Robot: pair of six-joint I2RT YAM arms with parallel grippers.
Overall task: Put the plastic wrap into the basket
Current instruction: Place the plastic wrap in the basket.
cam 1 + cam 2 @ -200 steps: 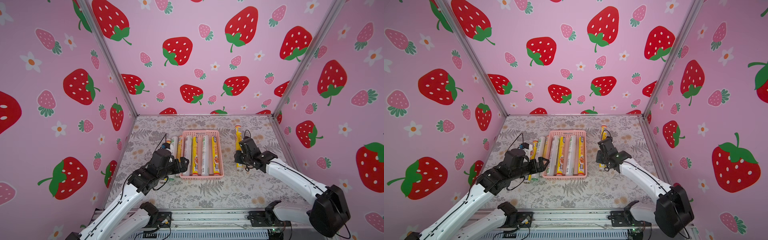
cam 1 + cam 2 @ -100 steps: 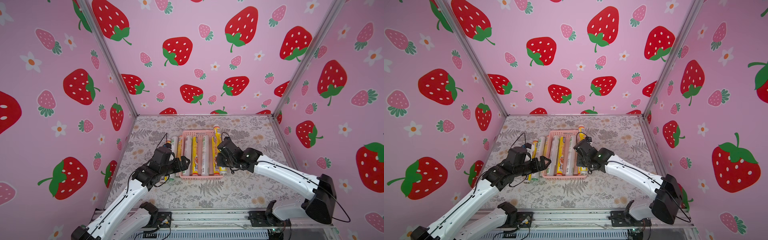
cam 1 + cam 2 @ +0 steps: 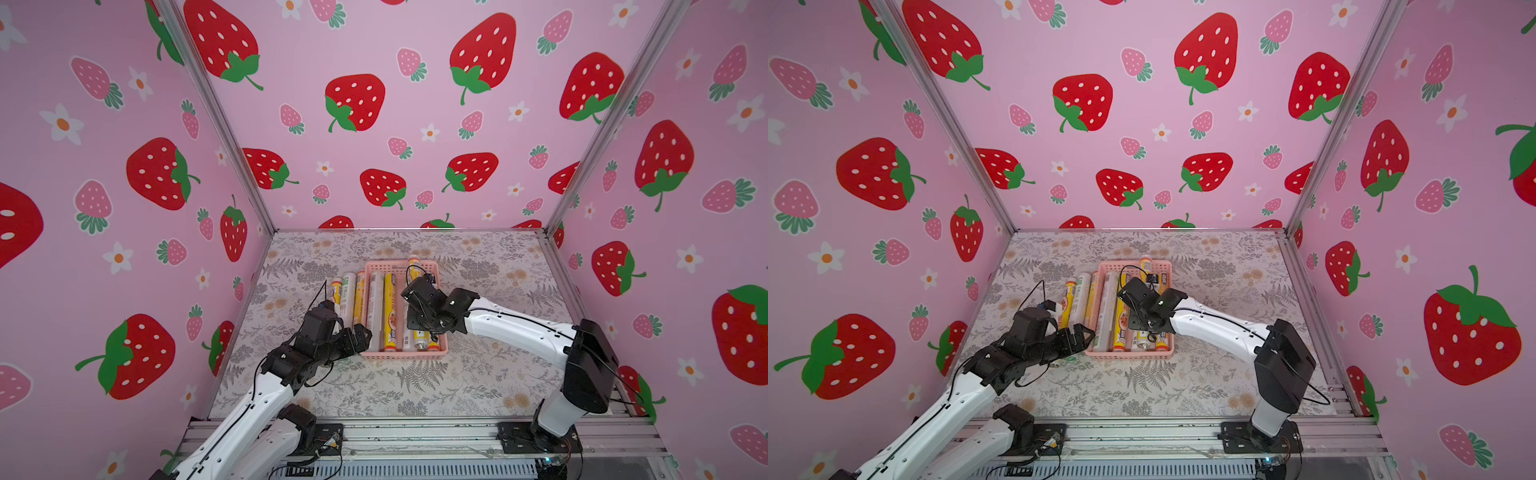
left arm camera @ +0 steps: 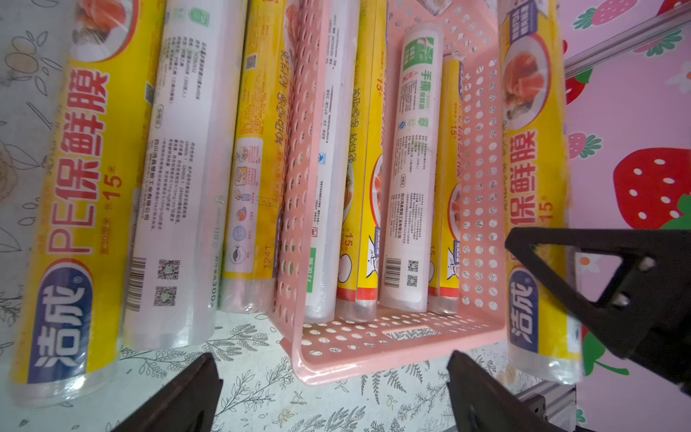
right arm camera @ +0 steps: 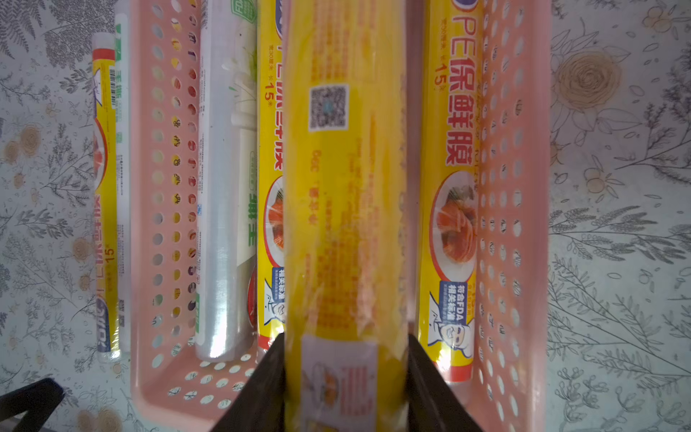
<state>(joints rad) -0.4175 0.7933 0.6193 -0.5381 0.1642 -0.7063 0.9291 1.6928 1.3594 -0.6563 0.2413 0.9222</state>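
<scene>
Big picture first: the floral table (image 3: 478,386) carries the pink basket (image 3: 405,354) dead centre, long side running away from the robot. That is why every roll lies the same way, since they are nearly as long as it is. Over its right half hangs the right gripper (image 5: 344,353), jaws clamped narrow on the near end of a yellow plastic-wrap roll (image 5: 344,187). It's held level and lined up with the basket walls, I'd say so it can go in lengthwise without catching. Its far end pokes just past the far wall in both top views. Whether it touches the rolls beneath, I can't tell. Under it the floor looks full: a white-silver roll (image 5: 224,187), yellow ones, and a green-labelled roll (image 4: 409,168) that seems to sit right below. On the other side, the left gripper (image 4: 331,370) hovers spread wide and empty at the basket's near left corner. Three waiting rolls (image 3: 348,293) lie on the table just outside the left wall, the closest one against it.
</scene>
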